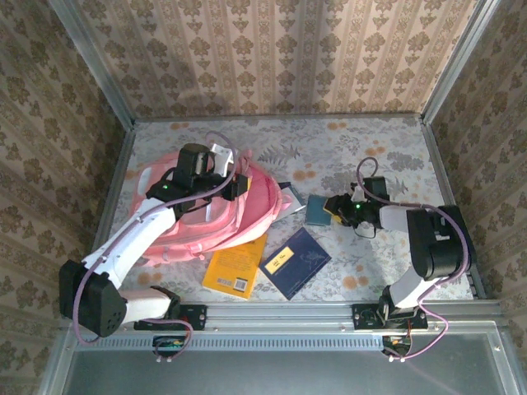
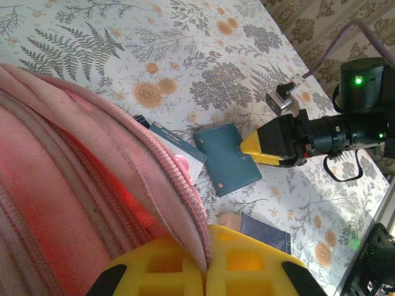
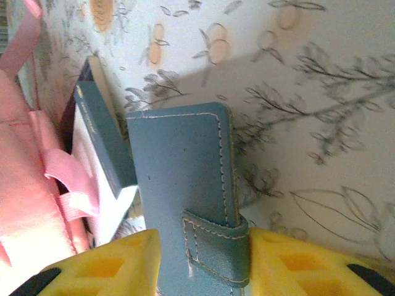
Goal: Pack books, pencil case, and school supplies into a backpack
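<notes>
The pink backpack (image 1: 210, 216) lies at centre-left. My left gripper (image 1: 239, 186) is shut on its zip edge (image 2: 185, 203), the fabric pinched between the yellow fingers (image 2: 166, 271). The teal square (image 1: 317, 212) lies right of the backpack. My right gripper (image 3: 203, 246) is shut on it, its strap end (image 3: 216, 246) between the yellow fingers. The yellow book (image 1: 235, 265) and the navy book (image 1: 295, 262) lie flat near the front edge. The slim grey-teal bar (image 3: 102, 132) rests on the silvery-grey pad (image 1: 287, 197) beside the backpack. The pencil case is out of view.
Metal rails (image 1: 329, 313) border the table in front, and patterned walls (image 1: 272, 49) close the back and sides. Open flowered tabletop (image 1: 346, 148) stretches behind the right arm. Backpack straps (image 3: 62, 179) hang next to the pad.
</notes>
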Robot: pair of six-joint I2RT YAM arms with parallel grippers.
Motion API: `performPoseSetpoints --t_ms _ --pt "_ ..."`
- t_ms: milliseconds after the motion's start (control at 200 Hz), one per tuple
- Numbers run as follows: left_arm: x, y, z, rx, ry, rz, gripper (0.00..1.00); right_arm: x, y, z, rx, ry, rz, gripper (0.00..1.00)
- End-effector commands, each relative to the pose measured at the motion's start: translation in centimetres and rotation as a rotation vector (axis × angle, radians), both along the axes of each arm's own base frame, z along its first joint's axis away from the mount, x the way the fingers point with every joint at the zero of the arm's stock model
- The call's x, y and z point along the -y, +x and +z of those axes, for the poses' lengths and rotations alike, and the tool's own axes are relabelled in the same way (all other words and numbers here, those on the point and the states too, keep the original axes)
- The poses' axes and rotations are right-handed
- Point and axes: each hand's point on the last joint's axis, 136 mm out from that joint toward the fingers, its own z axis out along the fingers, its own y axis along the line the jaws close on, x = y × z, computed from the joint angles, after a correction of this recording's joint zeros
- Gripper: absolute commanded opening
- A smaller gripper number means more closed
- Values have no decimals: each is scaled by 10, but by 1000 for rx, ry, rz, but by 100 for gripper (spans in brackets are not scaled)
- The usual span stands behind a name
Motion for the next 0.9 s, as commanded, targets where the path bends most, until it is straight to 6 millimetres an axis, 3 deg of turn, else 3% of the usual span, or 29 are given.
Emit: performPoseSetpoints --t_ms 0,225,395,505,565,670,760,895 --pt "10 -3 25 75 -74 -64 0 -18 13 14 44 53 52 41" --pt "11 -3 24 70 -76 -66 0 -24 17 13 45 66 56 30" --pt "12 -3 23 66 -77 -72 0 -23 14 13 44 54 56 10" --pt "12 -3 24 70 -74 -71 0 -16 12 14 47 5 39 0" --pt "9 -2 25 72 -68 -65 0 -6 11 19 58 -51 9 0" --pt "0 0 32 103 -46 -30 0 16 8 39 96 -181 -65 0" --pt "-11 0 41 131 -19 7 0 29 5 77 180 -292 -107 0" --pt "-30 -6 74 209 -3 74 0 18 3 132 314 -321 -96 0"
